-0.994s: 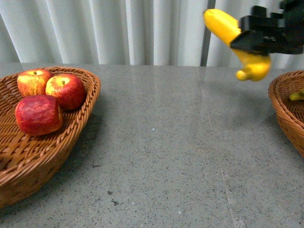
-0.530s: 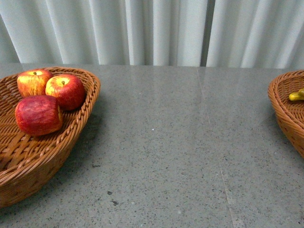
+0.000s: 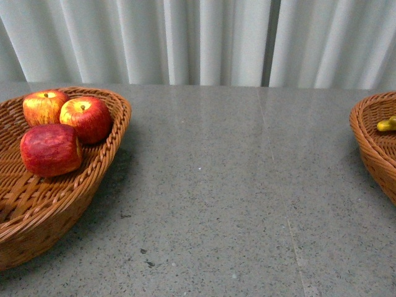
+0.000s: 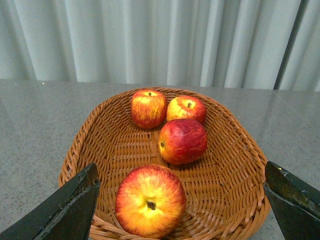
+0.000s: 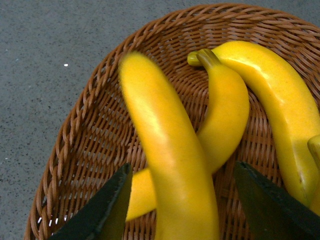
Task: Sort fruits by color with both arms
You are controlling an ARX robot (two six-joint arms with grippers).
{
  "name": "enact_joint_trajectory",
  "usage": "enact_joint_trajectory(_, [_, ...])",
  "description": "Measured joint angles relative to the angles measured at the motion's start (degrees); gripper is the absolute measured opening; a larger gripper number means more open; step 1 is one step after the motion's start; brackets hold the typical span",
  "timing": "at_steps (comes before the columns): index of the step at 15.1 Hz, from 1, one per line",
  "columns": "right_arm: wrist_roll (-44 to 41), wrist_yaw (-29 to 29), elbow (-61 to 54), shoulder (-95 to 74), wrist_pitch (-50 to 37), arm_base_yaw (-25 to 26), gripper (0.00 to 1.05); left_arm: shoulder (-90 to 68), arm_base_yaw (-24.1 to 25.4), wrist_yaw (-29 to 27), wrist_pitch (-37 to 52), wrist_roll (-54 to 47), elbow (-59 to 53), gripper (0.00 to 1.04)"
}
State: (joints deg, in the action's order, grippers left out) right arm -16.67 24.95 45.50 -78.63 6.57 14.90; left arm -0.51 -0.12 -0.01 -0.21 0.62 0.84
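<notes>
Your right gripper (image 5: 177,200) shows only in its own wrist view now. One second ago you could see it high up in the front view, holding a banana up by the curtain, and now that spot is empty. In the right wrist view its two dark fingers (image 5: 102,212) stand wide apart with a blurry banana (image 5: 167,165) between them. You cannot tell if the fingers touch it. That banana is over the right basket (image 5: 95,130). Two more bananas (image 5: 227,110) lie side by side in that basket, and a little yellow bit of another shows at the edge of the view. So you can count three whole bananas there. Your left gripper (image 4: 182,202) is open wide and holds nothing. Its two dark fingers (image 4: 67,210) show at the near rim of the left basket (image 4: 90,135). Four red and yellow apples (image 4: 150,200) sit inside that basket. One is near the gripper, one (image 4: 183,141) is in the middle, and two sit side by side at the far end. The front view shows only three of those apples (image 3: 51,148), in the same places as before. On its right side, one yellow banana tip (image 3: 387,124) peeks over the rim of the other basket. Both baskets rest well apart on the gray speckled surface (image 3: 210,185).
</notes>
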Motion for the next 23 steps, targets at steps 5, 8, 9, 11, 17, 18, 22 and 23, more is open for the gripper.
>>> enact_joint_trajectory(5, [2.89,2.12,0.63,3.98,-1.11,-0.46,0.98,0.00,0.00,0.00,-0.02,0.00,0.00,0.98])
enact_joint_trajectory(8, [7.98,7.45,1.99,8.70,-4.52,3.32,0.98,0.00,0.00,0.00,-0.02,0.00,0.00,0.98])
enact_joint_trajectory(9, [9.14,8.46,2.01,9.81,-4.94,4.55,0.98,0.00,0.00,0.00,-0.02,0.00,0.00,0.98])
enact_joint_trajectory(11, [13.00,11.85,1.07,14.62,-5.33,8.55,0.98,0.00,0.00,-0.02,-0.02,0.00,0.00,0.98])
enact_joint_trajectory(17, [15.82,-10.43,-26.14,46.16,-18.84,-0.79,0.42,0.00,0.00,0.00,-0.02,0.00,0.00,0.98])
enact_joint_trajectory(18, [15.82,-12.92,-30.60,50.93,-19.34,-3.06,0.25,0.00,0.00,0.00,-0.02,0.00,0.00,0.98])
enact_joint_trajectory(22, [16.04,-19.69,-37.42,57.66,-19.37,-9.16,0.02,0.00,0.00,0.00,-0.02,0.00,0.00,0.98])
enact_joint_trajectory(23, [16.11,-24.09,-38.73,59.39,-18.93,-14.67,0.02,0.00,0.00,0.00,-0.02,0.00,0.00,0.98])
